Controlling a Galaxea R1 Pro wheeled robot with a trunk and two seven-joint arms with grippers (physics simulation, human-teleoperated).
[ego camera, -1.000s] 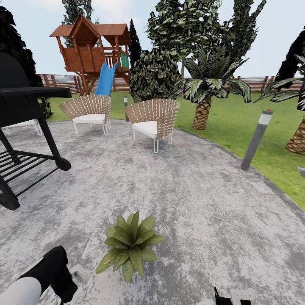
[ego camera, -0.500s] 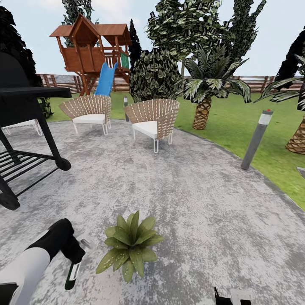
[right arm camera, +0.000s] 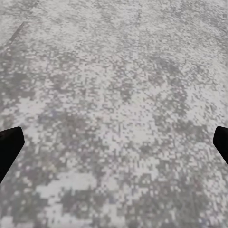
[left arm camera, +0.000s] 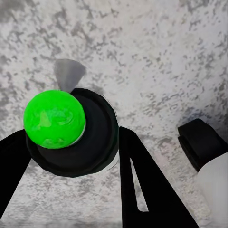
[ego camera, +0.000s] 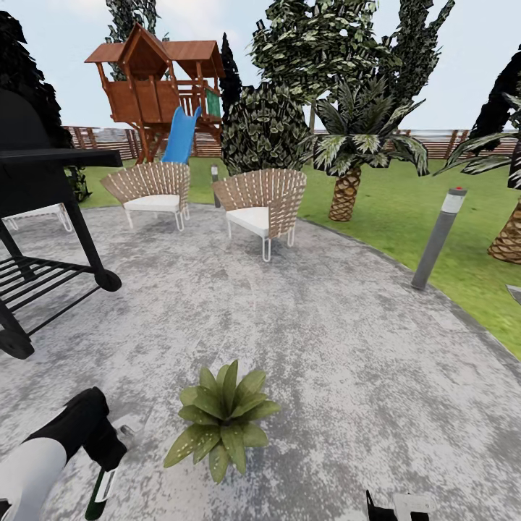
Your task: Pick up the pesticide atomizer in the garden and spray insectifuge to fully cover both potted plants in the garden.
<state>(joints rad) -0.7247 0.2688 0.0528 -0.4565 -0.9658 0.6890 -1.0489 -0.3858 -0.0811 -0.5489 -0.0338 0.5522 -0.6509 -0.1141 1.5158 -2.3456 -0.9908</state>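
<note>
The patio (ego camera: 304,347) is mottled grey and white. The plant (ego camera: 223,418) has green, pale-speckled leaves. The bottle (ego camera: 100,493) is dark with a white label; in the left wrist view its end (left arm camera: 54,120) is bright green. The chairs (ego camera: 262,202) are tan wicker with white cushions, and the slide (ego camera: 181,135) is blue.

A garden: lawn (ego camera: 405,202), paved patio (ego camera: 304,340), wicker chairs (ego camera: 262,199), wooden playhouse (ego camera: 155,79), fence (ego camera: 449,141).

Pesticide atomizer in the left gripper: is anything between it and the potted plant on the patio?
Nothing visible. The pesticide atomizer hangs from the left gripper beside the potted plant, with bare patio between them.
</note>
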